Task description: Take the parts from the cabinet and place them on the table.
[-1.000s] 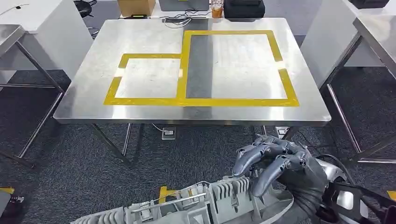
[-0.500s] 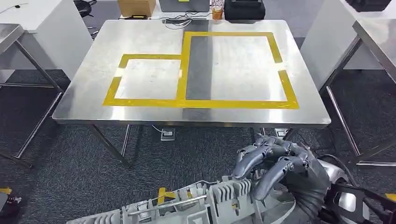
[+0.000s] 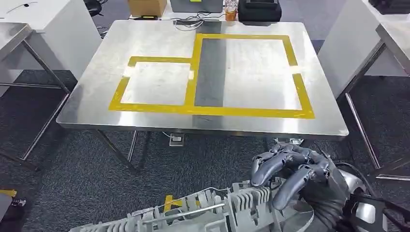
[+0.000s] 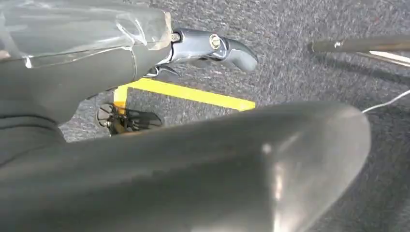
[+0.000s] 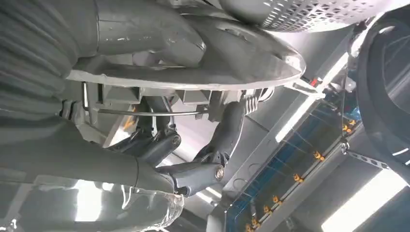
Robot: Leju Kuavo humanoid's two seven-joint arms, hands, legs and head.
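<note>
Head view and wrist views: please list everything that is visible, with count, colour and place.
part: one, light grey, finned metal casting, low in the head view, held in front of the table
table: one, bare steel, ahead of the robot
tape outlines: two joined rectangles, yellow, on the table top
side tables: two, steel, one on each side of the main table
cardboard box: one, brown, beyond the far table edge
floor: dark grey carpet, with yellow tape marks
right hand: one, dark grey, grips the part's right end
left hand: one, dark grey, above the carpet; what it holds is unclear
</note>
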